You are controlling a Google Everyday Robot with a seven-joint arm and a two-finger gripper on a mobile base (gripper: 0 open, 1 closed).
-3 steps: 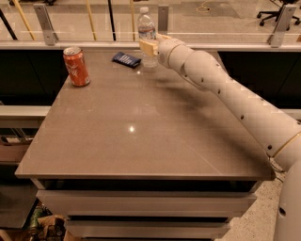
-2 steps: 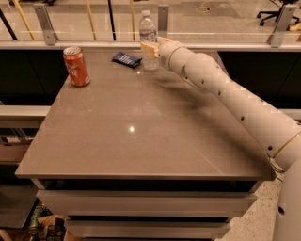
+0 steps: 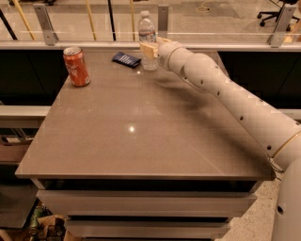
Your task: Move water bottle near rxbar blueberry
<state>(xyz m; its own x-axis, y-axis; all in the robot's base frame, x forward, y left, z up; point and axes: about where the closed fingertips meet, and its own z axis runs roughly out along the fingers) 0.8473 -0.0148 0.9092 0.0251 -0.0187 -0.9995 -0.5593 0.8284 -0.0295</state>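
The gripper [image 3: 149, 50] sits at the table's [image 3: 141, 141] 12 o'clock edge, its tan fingers opening around the lower body of the upright water bottle [image 3: 146, 30]. Just beside the bottle, at its 8 o'clock, lies the rxbar blueberry [image 3: 126, 59]. Farther out toward 9 o'clock stands an orange soda can [image 3: 76, 66]. The white arm [image 3: 225, 94] trails off toward 4 o'clock.

A grey-brown tabletop [image 3: 141, 150] shows one small glint of light [image 3: 131, 128]. Behind it stands a glass railing [image 3: 94, 26] on metal posts [image 3: 44, 21] — beyond, pale floor [image 3: 225, 19] and an office chair [image 3: 274, 8].
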